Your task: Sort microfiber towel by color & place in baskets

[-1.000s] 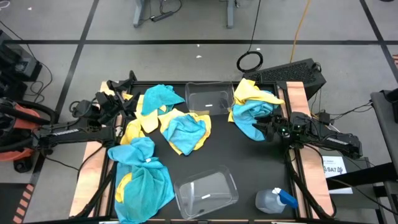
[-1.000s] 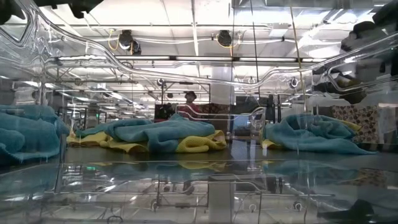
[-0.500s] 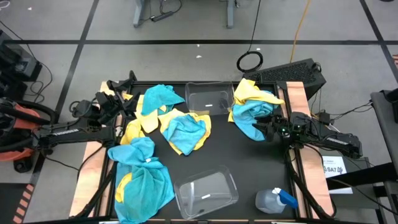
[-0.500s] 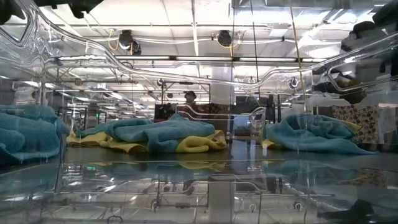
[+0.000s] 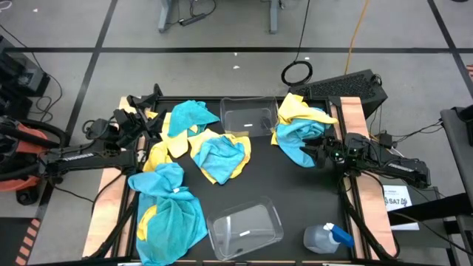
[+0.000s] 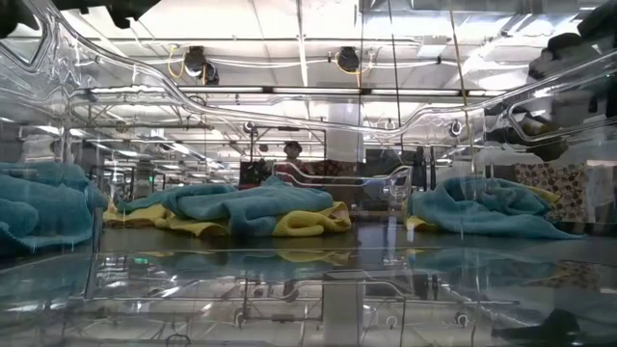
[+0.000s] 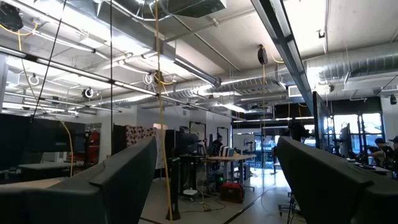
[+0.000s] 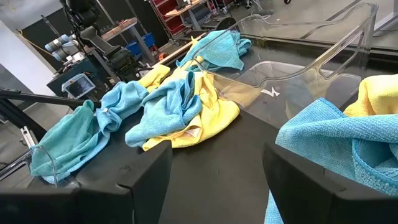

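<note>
Yellow and turquoise microfiber towels lie in heaps on the black table: one at the far left (image 5: 188, 117), one in the middle (image 5: 218, 155), one at the near left (image 5: 170, 210) and one at the far right (image 5: 301, 127). One clear basket (image 5: 247, 118) stands at the far middle, the other (image 5: 245, 227) at the near edge. My left gripper (image 5: 150, 109) is open over the table's far left corner, tipped upward, with only the room between its fingers (image 7: 214, 186). My right gripper (image 8: 214, 180) is open just beside the right heap (image 8: 329, 146), with bare table between its fingers.
A clear spray bottle with a blue trigger (image 5: 329, 238) lies at the near right corner. Bare black table (image 5: 295, 196) shows between the middle heap, the near basket and my right arm. The low view looks through the near basket's clear wall (image 6: 308, 289).
</note>
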